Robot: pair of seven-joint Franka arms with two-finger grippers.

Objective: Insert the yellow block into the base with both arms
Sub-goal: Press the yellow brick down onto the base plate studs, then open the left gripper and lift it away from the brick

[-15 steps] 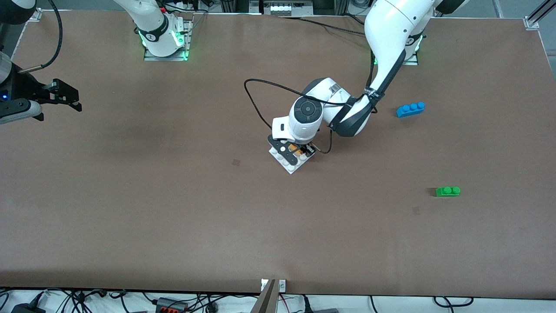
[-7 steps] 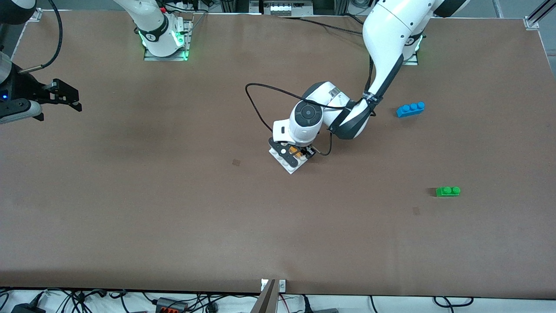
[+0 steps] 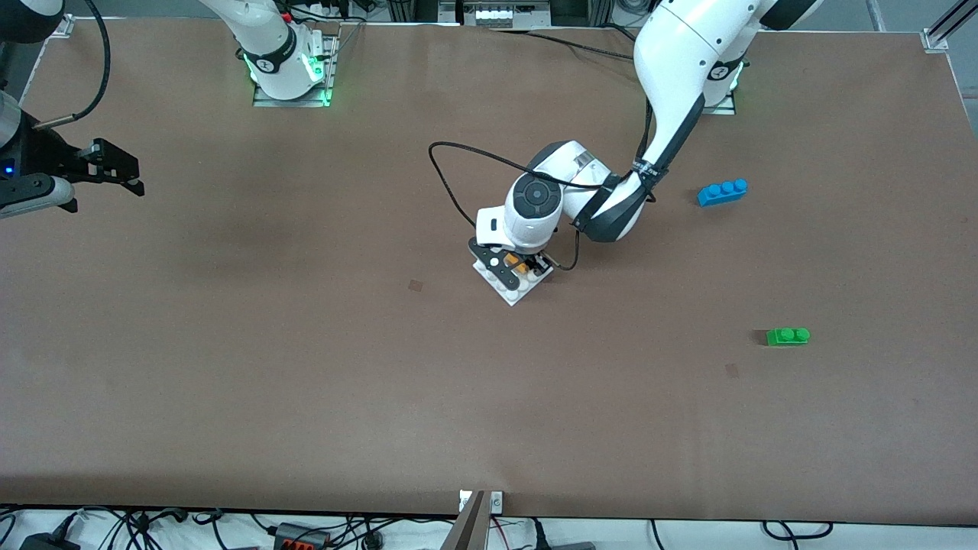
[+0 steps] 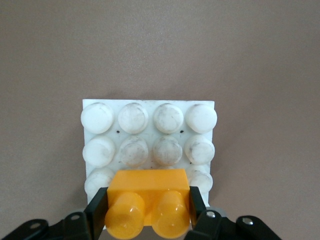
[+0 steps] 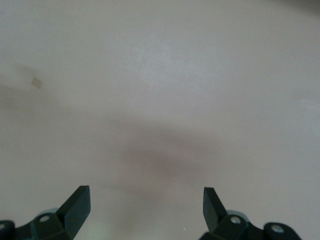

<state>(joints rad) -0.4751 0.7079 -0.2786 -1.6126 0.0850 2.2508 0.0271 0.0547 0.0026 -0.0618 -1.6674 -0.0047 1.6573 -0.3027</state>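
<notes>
The white studded base [image 3: 510,284] lies on the brown table near its middle. My left gripper [image 3: 523,267] is over it, shut on the yellow block [image 3: 519,266]. In the left wrist view the yellow block [image 4: 148,202] sits between the black fingers [image 4: 98,210] at the edge row of the base [image 4: 149,135], its two studs pointing at the camera. I cannot tell if the block touches the base. My right gripper [image 3: 114,168] is open and empty, waiting over the table's edge at the right arm's end; in its wrist view the gripper [image 5: 145,207] shows only bare table.
A blue three-stud brick [image 3: 722,192] lies toward the left arm's end of the table. A green two-stud brick [image 3: 788,335] lies nearer to the front camera than the blue one. A black cable [image 3: 458,164] loops from the left wrist.
The left gripper with the yellow block has shifted slightly over the base, and the arm's elbow has moved a little. The right arm has not moved.
</notes>
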